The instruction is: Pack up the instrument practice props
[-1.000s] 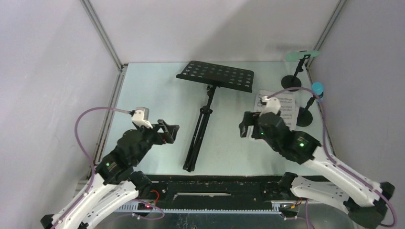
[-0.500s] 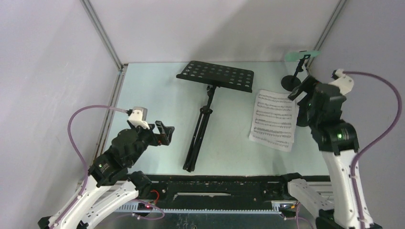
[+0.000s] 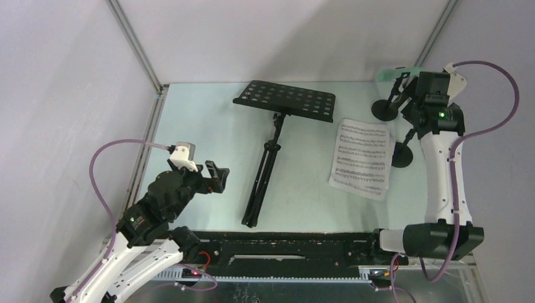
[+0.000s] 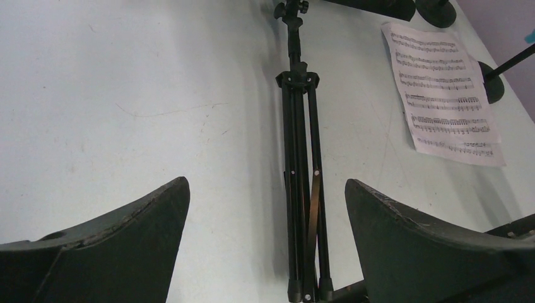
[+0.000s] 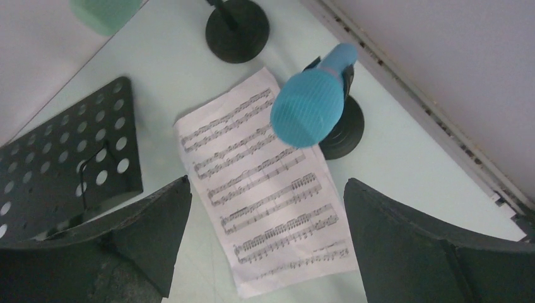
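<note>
Blue toy microphone [image 5: 309, 110] is sitting in its round-based holder [image 5: 346, 129] beside the sheet music [image 5: 252, 145], probably light and slippery, inviting a handle grip from the right tool [image 5: 266, 189] hanging above, jaws apart.

Black perforated music rack [image 3: 285, 101], white sheet music [image 3: 361, 158] with black notation, blue microphone [image 5: 307, 112], mint-green microphone [image 5: 104, 12], pale green table [image 3: 202, 126]

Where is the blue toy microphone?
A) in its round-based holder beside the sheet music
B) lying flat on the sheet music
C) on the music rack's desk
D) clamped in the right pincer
A: the blue microphone sits in its black holder by the sheet music, the open right pincer empty above it.
</note>
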`<action>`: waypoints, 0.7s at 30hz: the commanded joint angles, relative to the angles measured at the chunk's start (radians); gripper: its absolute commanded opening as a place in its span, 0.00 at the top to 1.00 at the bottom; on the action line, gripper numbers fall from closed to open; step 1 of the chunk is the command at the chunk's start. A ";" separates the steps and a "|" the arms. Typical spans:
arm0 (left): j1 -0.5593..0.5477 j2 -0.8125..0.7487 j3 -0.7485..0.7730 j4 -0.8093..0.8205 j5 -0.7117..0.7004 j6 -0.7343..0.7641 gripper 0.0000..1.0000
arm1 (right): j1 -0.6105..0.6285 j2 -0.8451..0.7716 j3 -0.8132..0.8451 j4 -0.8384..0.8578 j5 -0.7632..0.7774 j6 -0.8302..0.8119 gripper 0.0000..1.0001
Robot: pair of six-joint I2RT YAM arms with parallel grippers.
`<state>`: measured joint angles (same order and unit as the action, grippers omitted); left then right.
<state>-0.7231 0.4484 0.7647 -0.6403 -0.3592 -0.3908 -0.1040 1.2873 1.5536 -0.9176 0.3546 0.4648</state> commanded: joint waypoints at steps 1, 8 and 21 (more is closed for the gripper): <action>0.007 -0.005 -0.027 0.034 0.039 0.034 0.00 | -0.036 0.076 0.072 -0.008 0.056 -0.046 0.03; 0.005 0.034 -0.024 0.043 0.075 0.048 0.00 | -0.059 0.203 0.124 -0.023 0.115 -0.042 0.03; 0.005 0.072 -0.027 0.059 0.121 0.073 0.09 | -0.059 0.336 0.188 -0.035 0.236 -0.053 0.12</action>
<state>-0.7231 0.5045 0.7486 -0.6128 -0.2752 -0.3492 -0.1574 1.6096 1.6974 -0.9539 0.5240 0.4370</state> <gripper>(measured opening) 0.925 0.908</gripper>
